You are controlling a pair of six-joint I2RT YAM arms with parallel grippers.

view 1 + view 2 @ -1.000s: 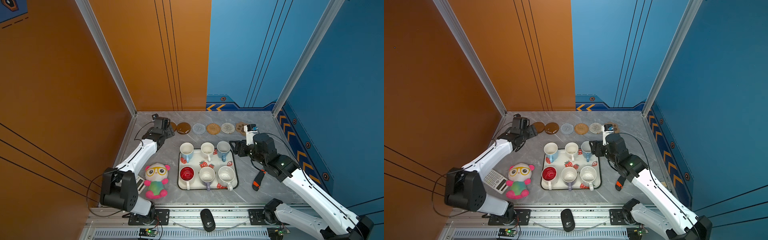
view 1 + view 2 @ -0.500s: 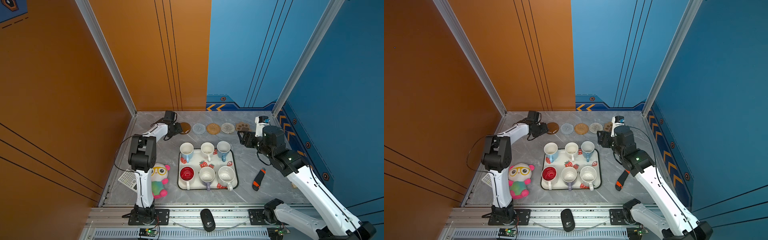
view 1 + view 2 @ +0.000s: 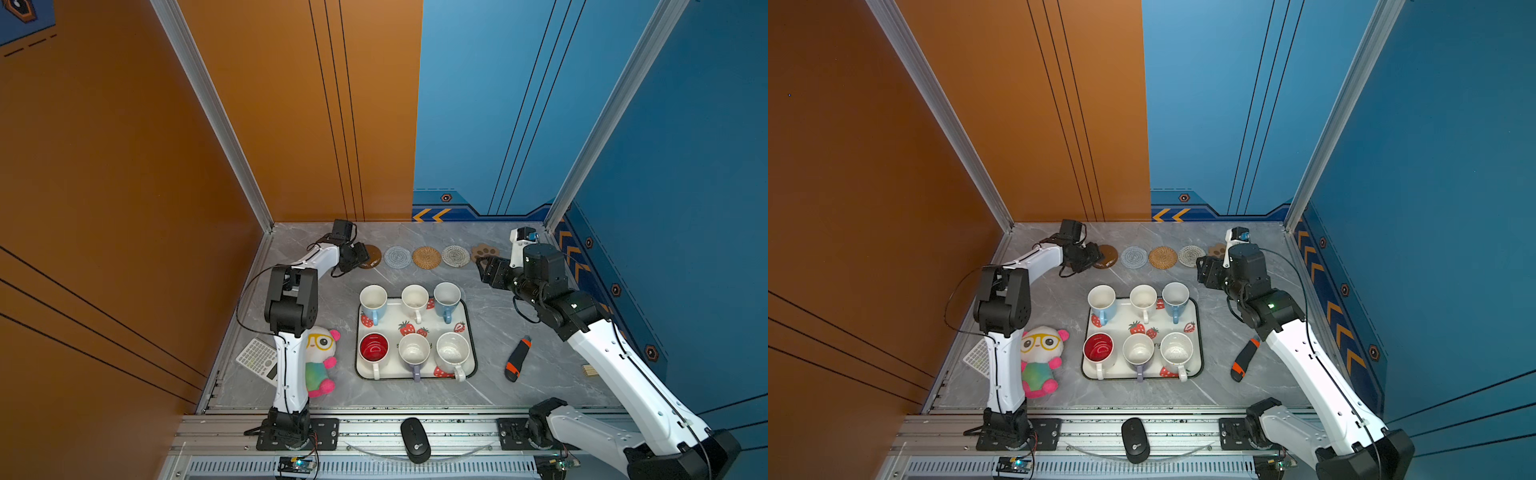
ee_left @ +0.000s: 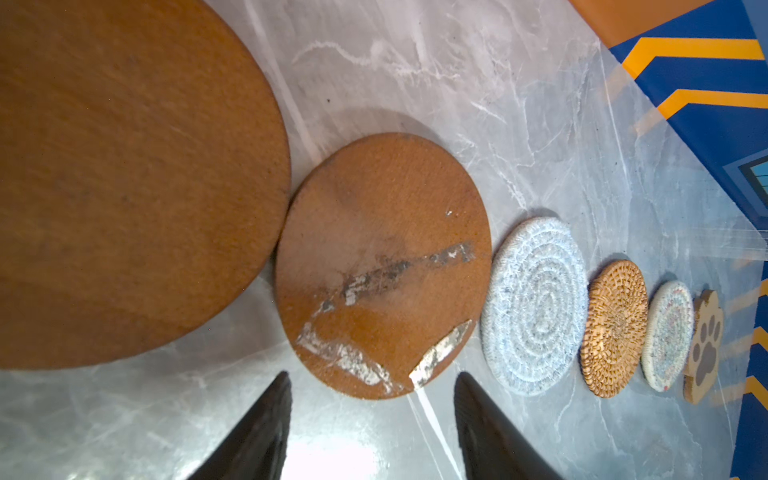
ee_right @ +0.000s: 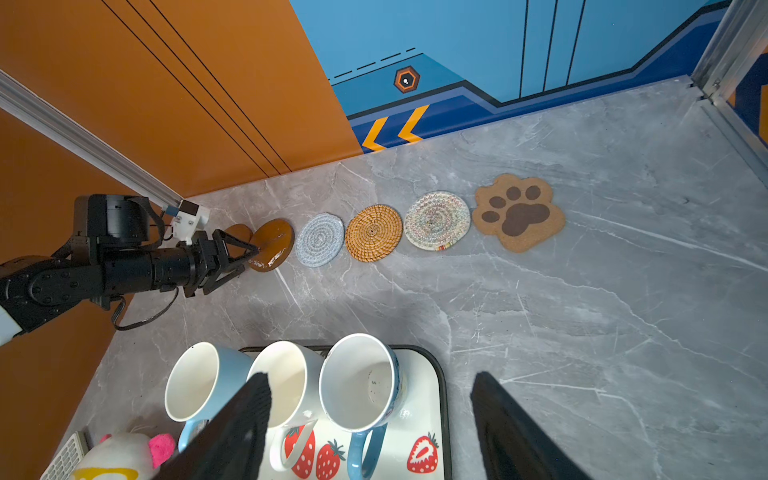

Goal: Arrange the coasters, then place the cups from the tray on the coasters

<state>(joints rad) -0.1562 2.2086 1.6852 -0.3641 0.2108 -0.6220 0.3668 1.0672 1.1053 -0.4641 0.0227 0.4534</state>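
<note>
Coasters lie in a back row: brown disc (image 3: 374, 257), grey round (image 3: 397, 257), tan round (image 3: 427, 257), whitish round (image 3: 456, 255), paw shape (image 3: 485, 251). A second brown disc (image 4: 124, 178) shows beside the first in the left wrist view. My left gripper (image 3: 360, 257) is open, low at the near edge of the brown disc (image 4: 382, 266), holding nothing. Six cups stand on the tray (image 3: 432, 322), among them a light blue one (image 3: 373, 301) and a red-inside one (image 3: 373, 348). My right gripper (image 3: 484, 266) hovers open and empty near the tray's back right corner.
A plush toy (image 3: 320, 361) and a calculator (image 3: 257, 357) lie left of the tray, behind my raised left arm. A black-and-orange utility knife (image 3: 517, 359) lies right of the tray. A computer mouse (image 3: 414, 440) rests on the front rail. Walls close off the back and sides.
My left arm has raised its elbow and reached the gripper to the brown discs, its jaws narrowing somewhat. My right gripper has drawn back from the tray toward the paw coaster.
</note>
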